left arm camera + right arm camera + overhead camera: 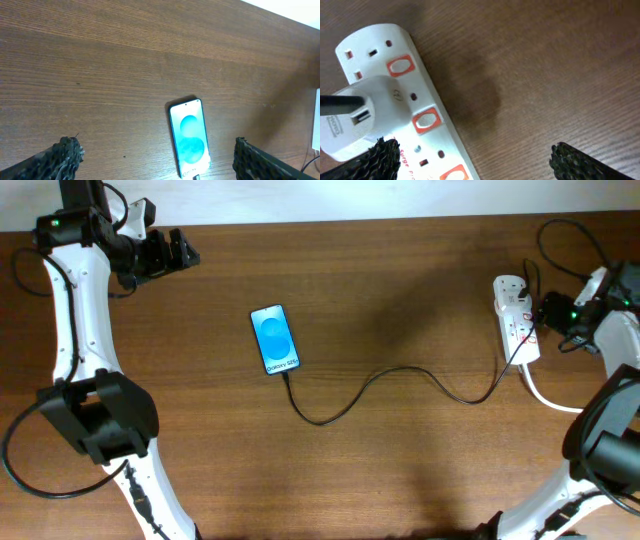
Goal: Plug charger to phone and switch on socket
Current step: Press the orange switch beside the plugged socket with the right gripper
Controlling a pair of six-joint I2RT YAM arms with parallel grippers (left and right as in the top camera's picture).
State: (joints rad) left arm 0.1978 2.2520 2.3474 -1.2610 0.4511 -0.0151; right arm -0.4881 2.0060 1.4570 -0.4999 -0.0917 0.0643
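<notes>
The phone (pixel 274 338) lies flat left of centre, its blue screen lit; it also shows in the left wrist view (pixel 189 137). The black charger cable (pixel 400 372) runs from the phone's near edge, where its connector tip (pixel 197 176) meets the phone, to the white socket strip (pixel 515 320). In the right wrist view the cable (pixel 335 102) enters a white plug (pixel 367 122) seated in the strip (pixel 432 150), beside red switches (pixel 426 120). My left gripper (pixel 183 248) (pixel 157 162) is open, high and back from the phone. My right gripper (pixel 546 310) (pixel 475 162) is open just over the strip's side.
The thick white cord (pixel 545 395) leaves the strip towards the right front. The wooden table (pixel 420 460) carries only these things. Both arm bases stand at the front edge.
</notes>
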